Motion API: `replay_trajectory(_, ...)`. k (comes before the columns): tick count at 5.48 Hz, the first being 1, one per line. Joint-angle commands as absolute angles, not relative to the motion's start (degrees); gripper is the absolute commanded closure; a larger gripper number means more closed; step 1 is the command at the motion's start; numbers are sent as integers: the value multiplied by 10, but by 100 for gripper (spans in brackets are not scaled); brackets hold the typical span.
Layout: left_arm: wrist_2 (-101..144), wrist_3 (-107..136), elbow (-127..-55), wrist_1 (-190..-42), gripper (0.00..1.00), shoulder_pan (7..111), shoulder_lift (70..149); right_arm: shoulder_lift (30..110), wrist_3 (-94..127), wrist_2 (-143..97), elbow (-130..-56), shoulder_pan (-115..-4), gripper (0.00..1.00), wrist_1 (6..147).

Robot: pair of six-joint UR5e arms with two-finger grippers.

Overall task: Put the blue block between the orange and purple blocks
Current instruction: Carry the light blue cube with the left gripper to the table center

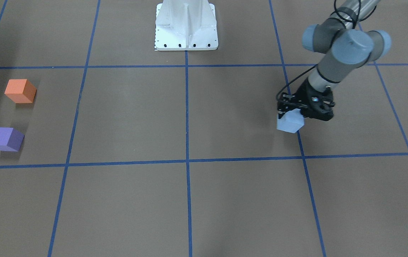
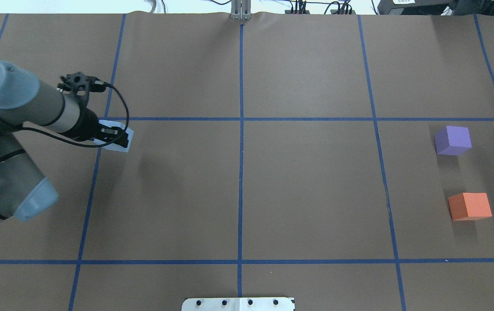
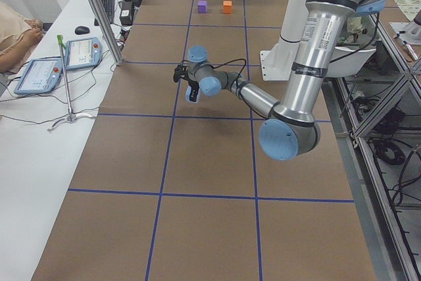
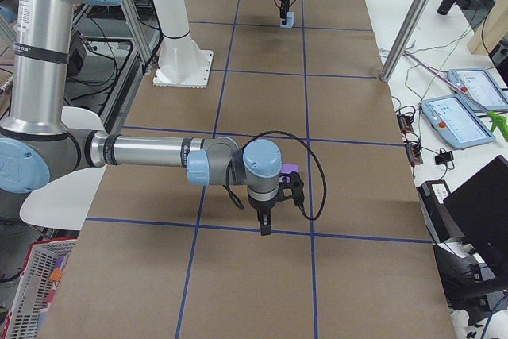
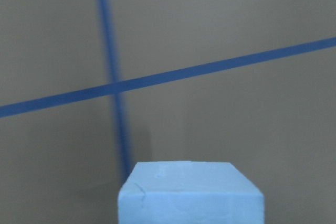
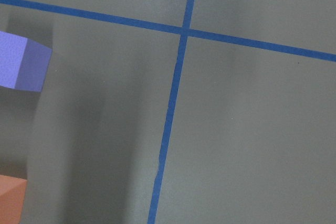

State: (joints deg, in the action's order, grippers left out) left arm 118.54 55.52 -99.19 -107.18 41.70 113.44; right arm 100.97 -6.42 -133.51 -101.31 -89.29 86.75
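The left fingers [image 1: 282, 108] clamp the blue block [image 1: 291, 124], well in from the left edge of the desk [image 2: 186, 194]. Only the exterior right view shows the right fingers [image 4: 264, 226], and I cannot tell their state.

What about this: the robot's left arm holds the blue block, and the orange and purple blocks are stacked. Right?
No. The left gripper does hold the blue block, but the orange block and purple block are not stacked: the overhead exterior view shows them side by side with a gap.
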Motion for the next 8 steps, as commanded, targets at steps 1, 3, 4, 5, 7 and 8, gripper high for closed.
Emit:
replay_trajectory(1, 1118, 667, -939, -926, 91, 315, 1329, 1007, -63, -1335, -1014, -893, 0, 867)
replay_trajectory(3, 1093, 714, -771, -935, 83, 282, 1444, 1007, -63, -1336, -1012, -893, 0, 868)
replay_trajectory(4, 1074, 713, -742, -969, 74, 278, 1443, 1007, -63, -1336, -1012, -893, 0, 868)
replay_trajectory(5, 1074, 711, -734, -973, 36, 278, 1443, 1007, -63, -1336, -1012, -893, 0, 868)
replay_trajectory(7, 1049, 706, -740, -971, 0, 279, 1441, 1006, -62, -1346, -1013, -893, 0, 867)
replay_trajectory(8, 1051, 701, -767, -960, 0, 296, 1441, 993, -62, -1348, -1017, -893, 0, 868)
